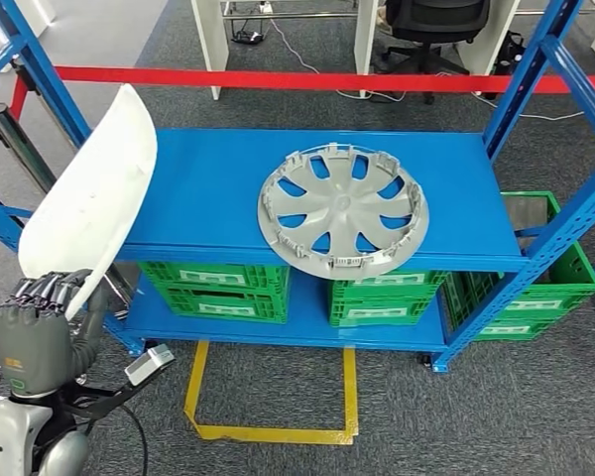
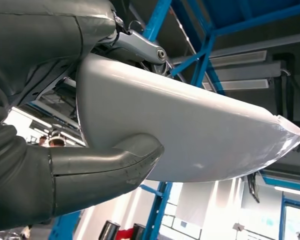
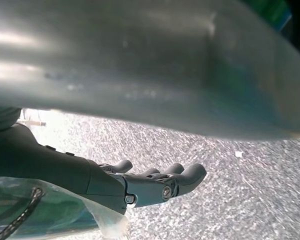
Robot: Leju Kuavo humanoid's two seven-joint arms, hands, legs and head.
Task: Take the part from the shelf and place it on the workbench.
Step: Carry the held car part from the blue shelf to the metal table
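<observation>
Left hand [image 1: 36,332], grey with dark fingers, clamped on the lower end of a smooth white curved plastic part [image 1: 92,203]; in the left wrist view, thick grey thumb [image 2: 103,167] pressed against one face of the white part [image 2: 186,137], darker fingers on the opposite face. Part held tilted, upper end leaning toward the left end of the blue metal shelf [image 1: 204,183], clear of the shelf board and raised above the grey carpeted floor [image 1: 504,407]. Silver-grey plastic wheel cover [image 1: 343,210] lying flat on the same shelf board, right of centre, its near rim overhanging the front edge. Green plastic crates [image 1: 216,288] stowed on the lower tier, another green crate [image 1: 537,283] just beyond the right upright. Yellow tape outline [image 1: 272,426] on the floor before the shelf; red tape barrier [image 1: 317,79] stretched behind it. Right hand [image 3: 148,182], seen in the right wrist view, empty, dark fingers extended and slightly apart above speckled floor.
</observation>
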